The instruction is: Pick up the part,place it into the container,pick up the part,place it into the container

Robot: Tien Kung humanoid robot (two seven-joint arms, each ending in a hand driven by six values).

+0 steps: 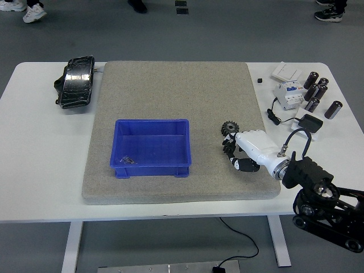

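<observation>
A blue container (181,149) stands on the grey mat (170,91), with a small dark part (127,160) in its near left corner. A black gear (229,127) lies on the mat to the right of the container. My right hand (235,156), white with black fingers, is just below that gear. Its fingers (230,148) are curled around a second small black gear, which they mostly hide. I cannot tell whether that gear is off the mat. The left arm is out of view.
A black pouch (75,82) lies at the far left of the table. At the right are a white breaker (288,94), several dark cylinders (316,91), a black adapter with its cable (310,122) and a white switch plate (286,71). Feet show at the far side.
</observation>
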